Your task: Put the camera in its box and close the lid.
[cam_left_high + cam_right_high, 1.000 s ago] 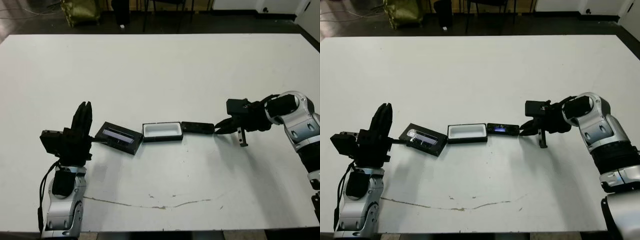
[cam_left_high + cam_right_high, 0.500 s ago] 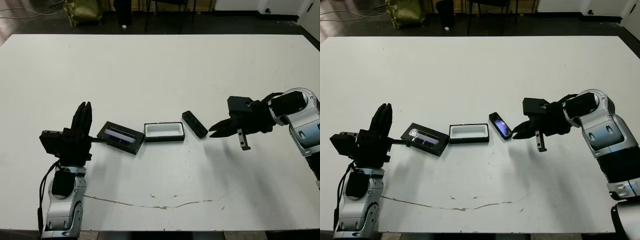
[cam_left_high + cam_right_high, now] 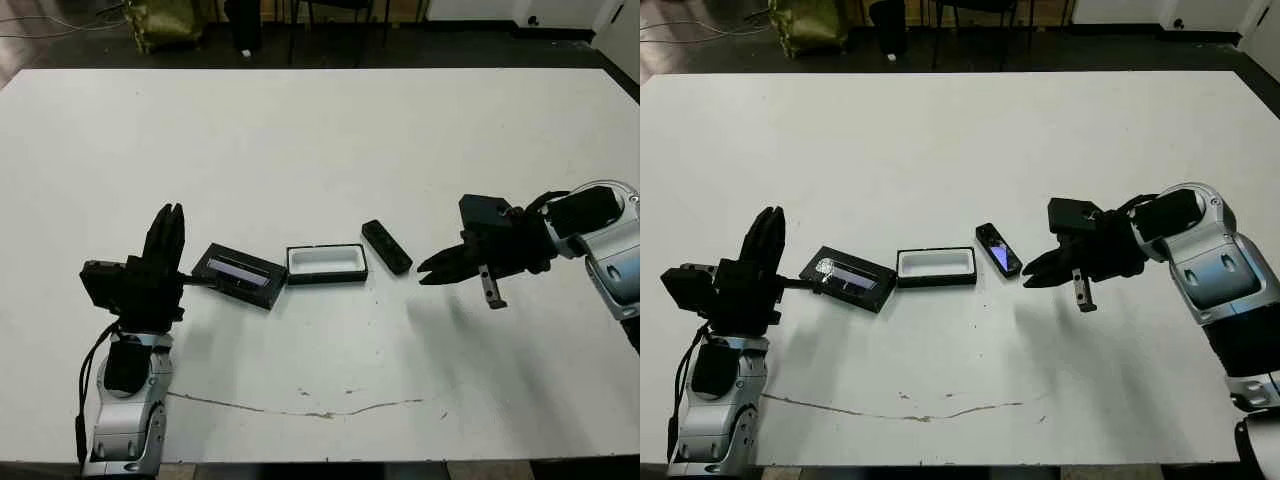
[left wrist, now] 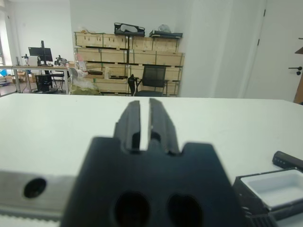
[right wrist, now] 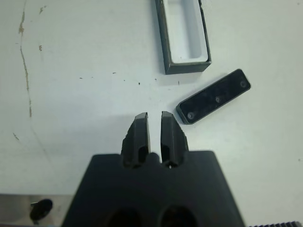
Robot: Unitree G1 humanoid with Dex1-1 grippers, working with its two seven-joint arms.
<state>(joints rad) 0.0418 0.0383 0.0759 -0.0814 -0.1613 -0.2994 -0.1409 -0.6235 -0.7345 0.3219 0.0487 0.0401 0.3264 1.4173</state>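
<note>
The slim black camera [image 3: 387,246] lies at an angle on the white table, just right of the box [image 3: 326,263], a shallow black tray with a white lining and nothing in it. The windowed black lid [image 3: 238,274] lies flat against the box's left end. My right gripper [image 3: 424,278] hovers a short way right of the camera, fingers together and holding nothing; the right wrist view shows the camera [image 5: 213,96] and box [image 5: 183,33] beyond its fingers [image 5: 141,130]. My left gripper [image 3: 170,210] stands left of the lid, pointing away, shut and empty.
The table's front edge [image 3: 320,462] runs close below both arms. A thin dark crack line [image 3: 320,410] marks the tabletop near the front. Chairs and a green bag [image 3: 160,20] stand beyond the far edge. Bare tabletop lies behind the three items.
The camera lay in line with the box's right end a second ago; it now sits turned at an angle. My right gripper has moved a little toward the table's front edge. The left arm is still.
</note>
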